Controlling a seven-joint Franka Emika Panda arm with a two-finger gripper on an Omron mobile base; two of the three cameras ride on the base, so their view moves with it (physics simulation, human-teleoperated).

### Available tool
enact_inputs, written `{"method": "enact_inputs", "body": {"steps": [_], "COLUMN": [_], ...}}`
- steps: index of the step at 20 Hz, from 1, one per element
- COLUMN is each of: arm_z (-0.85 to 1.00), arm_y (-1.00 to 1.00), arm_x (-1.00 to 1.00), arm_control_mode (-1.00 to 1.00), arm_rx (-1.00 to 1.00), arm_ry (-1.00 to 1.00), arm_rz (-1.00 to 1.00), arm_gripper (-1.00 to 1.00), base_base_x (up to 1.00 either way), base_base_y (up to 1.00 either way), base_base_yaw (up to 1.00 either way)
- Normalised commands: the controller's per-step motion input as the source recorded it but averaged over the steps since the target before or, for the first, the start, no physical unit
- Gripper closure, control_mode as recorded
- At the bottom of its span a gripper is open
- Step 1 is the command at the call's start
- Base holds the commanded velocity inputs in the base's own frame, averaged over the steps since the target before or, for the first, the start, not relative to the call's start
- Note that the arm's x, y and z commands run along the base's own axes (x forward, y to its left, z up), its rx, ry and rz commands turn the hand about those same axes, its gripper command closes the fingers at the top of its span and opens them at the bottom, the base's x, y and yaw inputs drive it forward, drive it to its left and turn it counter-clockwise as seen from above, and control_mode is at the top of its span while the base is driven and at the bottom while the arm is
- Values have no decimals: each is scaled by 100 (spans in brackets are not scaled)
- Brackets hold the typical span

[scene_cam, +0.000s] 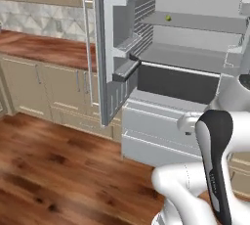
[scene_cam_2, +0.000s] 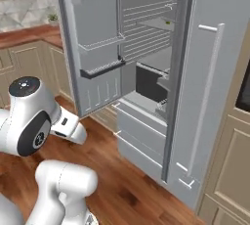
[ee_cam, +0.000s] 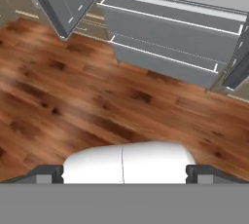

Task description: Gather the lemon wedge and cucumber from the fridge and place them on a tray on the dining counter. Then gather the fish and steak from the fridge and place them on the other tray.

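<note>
The fridge [scene_cam: 166,72] fills the centre and right of the left base view, with its left door [scene_cam: 114,48] swung wide open toward the camera. The door's inner face carries wire-fronted racks, seen again at upper left of the right base view. The right door [scene_cam_2: 215,82] is partly open, its long bar handle [scene_cam_2: 207,92] running down the right-centre of that view.

Inside the open compartment, a small bright yellow item, the lemon wedge [scene_cam: 168,18], lies on the upper shelf, at upper centre-right of the left base view. In the right base view it shows as a tiny yellow-green speck [scene_cam_2: 168,22] at the shelf edge, upper centre-right. The lower shelf beneath it looks bare from these angles, and a dark bin recess sits below that. Cucumber, fish and steak cannot be made out in any frame.

Two pale grey drawers [ee_cam: 170,33] below the compartment are closed; the hand view shows them across its upper half, with wood floor [ee_cam: 97,111] across the middle.

The gripper [ee_cam: 124,175] looks down at the floor short of the fridge. Its two dark fingertips [ee_cam: 46,173] stand at the lower left and lower right of the hand view, far apart, with nothing held between them.

A wood-topped kitchen counter [scene_cam: 44,48] with beige cabinets runs along the left of the left base view.
</note>
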Motion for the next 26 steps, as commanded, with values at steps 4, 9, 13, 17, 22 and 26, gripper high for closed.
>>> {"method": "enact_inputs", "body": {"steps": [4,9,13,17,22,26], "arm_z": [0,0,0,0,0,0], "arm_y": [0,0,0,0,0,0], "arm_x": [0,0,0,0,0,0], "arm_control_mode": [100,100,100,100,100,100], "arm_rx": [0,0,0,0,0,0], "arm_ry": [0,0,0,0,0,0], "arm_rz": [0,0,0,0,0,0], "arm_gripper": [-100,-100,-100,-100,-100,-100], "base_base_x": [61,63,71,72,60,48], "base_base_y": [33,26,15,9,30,34], "base_base_yaw": [-47,-45,-41,-34,-32,-35]}}
